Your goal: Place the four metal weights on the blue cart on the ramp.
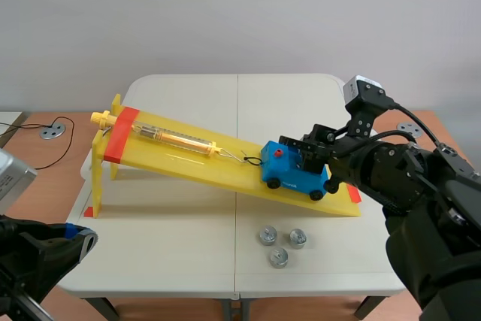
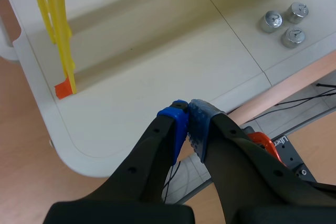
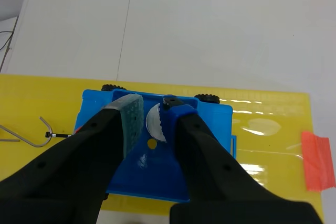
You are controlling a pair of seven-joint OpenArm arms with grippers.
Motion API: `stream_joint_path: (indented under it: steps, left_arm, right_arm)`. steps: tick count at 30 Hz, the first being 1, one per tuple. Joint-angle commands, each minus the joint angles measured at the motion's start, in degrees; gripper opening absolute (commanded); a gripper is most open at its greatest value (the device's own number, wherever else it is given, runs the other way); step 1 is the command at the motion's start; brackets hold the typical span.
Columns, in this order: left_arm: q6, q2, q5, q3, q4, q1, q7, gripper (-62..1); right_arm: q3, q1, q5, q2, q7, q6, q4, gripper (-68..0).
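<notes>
Metal weight (image 3: 154,123), loose beneath the right arm's fingers (image 3: 131,116), rests in the blue cart (image 3: 210,124) near the yellow ramp (image 3: 262,145)'s low end. A knock from the fingers could tip it over the cart's shallow wall or nudge the cart downslope. Three weights (image 1: 279,258) sit on open worktop (image 1: 173,238) below; the left fingers (image 2: 176,124) are clenched empty, well apart.
</notes>
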Motion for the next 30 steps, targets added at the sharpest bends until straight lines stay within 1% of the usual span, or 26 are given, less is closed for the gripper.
stream_joint_path:
  steps: [1,4,6,7,10,13,15,16,17,19,20,25,30]
  left_arm:
    - [-1.0,0.3,-4.3,-0.7,2.4,-0.3,-5.5,-58.0]
    - [-1.0,0.3,-4.3,-0.7,2.4,-0.3,-5.5,-58.0]
    - [-1.0,0.3,-4.3,-0.7,2.4,-0.3,-5.5,-58.0]
    - [-1.0,0.3,-4.3,-0.7,2.4,-0.3,-5.5,-58.0]
    - [-1.0,0.3,-4.3,-0.7,2.4,-0.3,-5.5,-58.0]
    - [-1.0,0.3,-4.3,-0.7,2.4,-0.3,-5.5,-58.0]
    - [-1.0,0.3,-4.3,-0.7,2.4,-0.3,-5.5,-58.0]
    - [-1.0,0.3,-4.3,-0.7,2.4,-0.3,-5.5,-58.0]
    - [-1.0,0.3,-4.3,-0.7,2.4,-0.3,-5.5,-58.0]
    - [-1.0,0.3,-4.3,-0.7,2.4,-0.3,-5.5,-58.0]
    - [-1.0,0.3,-4.3,-0.7,2.4,-0.3,-5.5,-58.0]
    - [-1.0,0.3,-4.3,-0.7,2.4,-0.3,-5.5,-58.0]
    - [-1.0,0.3,-4.3,-0.7,2.4,-0.3,-5.5,-58.0]
  right_arm:
    - [-1.4,6.8,1.2,-0.3,9.7,0.6,4.5,-53.1]
    - [-0.5,6.8,1.1,-0.3,10.0,0.9,4.9,-42.7]
    - [0.7,6.6,1.1,-0.2,9.2,1.7,6.1,-40.2]
    - [1.3,6.3,1.2,0.0,8.5,2.8,7.2,-39.4]
    - [2.8,4.4,1.9,1.3,6.4,5.2,12.0,-39.2]
    - [3.3,1.2,4.3,3.6,4.8,6.0,18.1,-39.2]
    - [3.3,-1.4,5.2,5.5,3.7,7.3,22.1,-39.2]
    - [3.3,-2.8,5.8,6.4,3.2,7.4,24.0,-39.2]
    - [3.3,-4.2,5.9,7.5,2.8,7.4,25.8,-39.2]
    - [3.3,-7.0,6.2,9.5,2.0,8.7,28.9,-39.2]
    - [3.3,-8.3,6.8,10.6,1.5,8.9,30.4,-39.2]
    - [3.2,-15.2,7.4,16.4,-0.9,10.3,36.3,-39.3]
    - [3.1,-22.2,7.3,22.0,-1.5,13.0,39.5,-39.3]
